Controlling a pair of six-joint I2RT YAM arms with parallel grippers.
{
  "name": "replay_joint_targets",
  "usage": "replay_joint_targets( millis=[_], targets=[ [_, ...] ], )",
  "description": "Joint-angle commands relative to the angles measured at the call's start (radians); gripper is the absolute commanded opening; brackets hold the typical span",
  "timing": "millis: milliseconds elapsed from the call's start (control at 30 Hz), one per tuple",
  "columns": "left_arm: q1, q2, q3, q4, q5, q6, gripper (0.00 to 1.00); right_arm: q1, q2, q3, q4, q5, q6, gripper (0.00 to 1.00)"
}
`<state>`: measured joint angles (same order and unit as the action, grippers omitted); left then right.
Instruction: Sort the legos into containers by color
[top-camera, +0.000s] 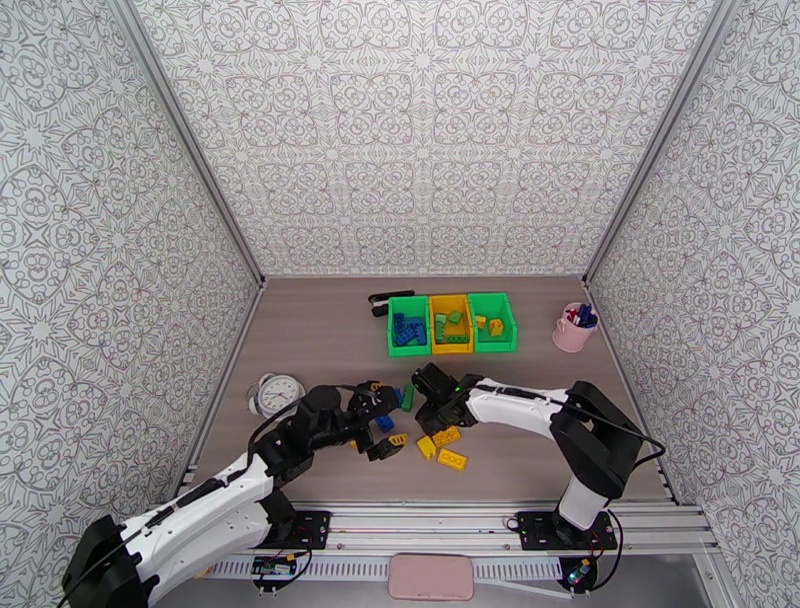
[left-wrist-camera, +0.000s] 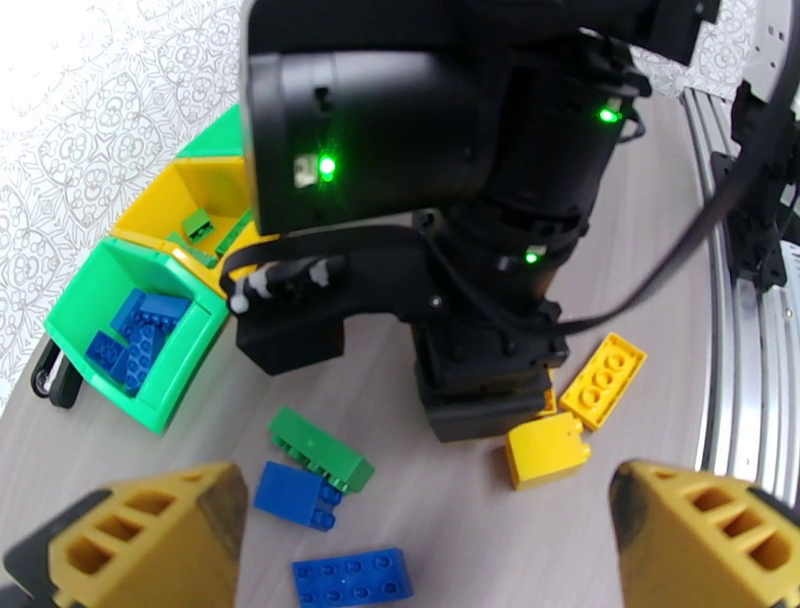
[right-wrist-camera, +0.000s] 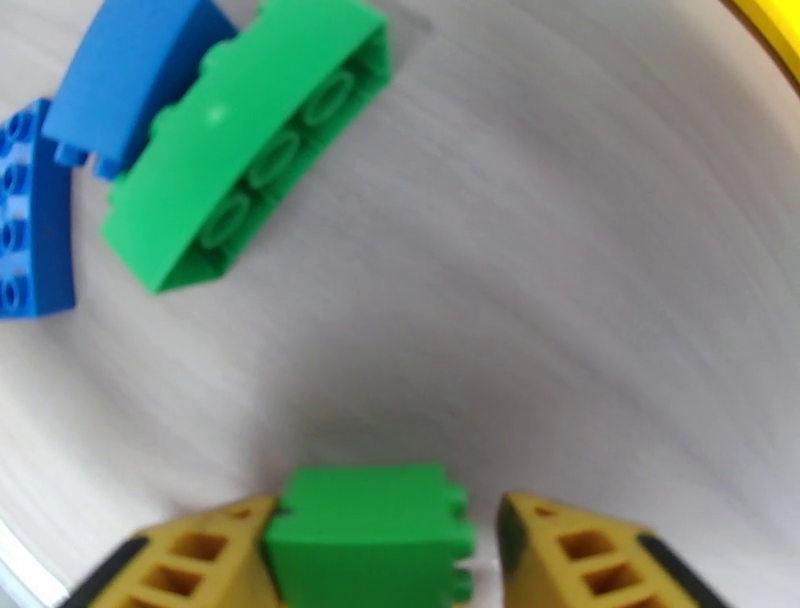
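- While my right claw (right-wrist-camera: 388, 515) sits low over the table (right-wrist-camera: 560, 300), bare wood lies open ahead; a bigger green brick (right-wrist-camera: 245, 150) and blue bricks (right-wrist-camera: 120, 70) crowd the far left.
- Jaws half apart round a small green lego (right-wrist-camera: 370, 540): one pad touching, a sliver of gap at the other.
- My left claw (left-wrist-camera: 430, 540) gapes wide, holding nothing.
- The lego's studs face sideways, and it's well apart from the bins (top-camera: 450, 322).

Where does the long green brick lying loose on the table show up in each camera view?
Top external: the long green brick is a small green sliver just below mid-frame.
Left wrist: lower left of centre, lying flat.
Right wrist: upper left, on its side with the hollow underside toward the camera.
Shared landmark: the blue brick right beside it.
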<state>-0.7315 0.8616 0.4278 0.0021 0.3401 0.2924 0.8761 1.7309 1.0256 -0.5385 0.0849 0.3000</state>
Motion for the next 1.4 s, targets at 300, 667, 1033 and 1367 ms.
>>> replay_joint_targets(
  millis=[300, 667, 1033, 1367],
  targets=[
    [-0.009, 0.026, -0.021, 0.074, 0.018, -0.017, 1.0, -0.005, -0.079, 0.012, 0.001, 0.076, 0.032, 0.41],
    [-0.062, 0.158, -0.048, 0.364, -0.065, -0.158, 1.0, -0.133, -0.262, -0.032, 0.212, 0.13, 0.102, 0.39],
    [-0.095, 0.224, -0.04, 0.464, -0.253, -0.218, 1.0, -0.313, -0.137, 0.125, 0.353, 0.134, 0.019, 0.39],
    [-0.11, 0.221, -0.046, 0.457, -0.301, -0.224, 1.0, -0.39, 0.116, 0.35, 0.375, 0.103, -0.027, 0.39]
  ],
)
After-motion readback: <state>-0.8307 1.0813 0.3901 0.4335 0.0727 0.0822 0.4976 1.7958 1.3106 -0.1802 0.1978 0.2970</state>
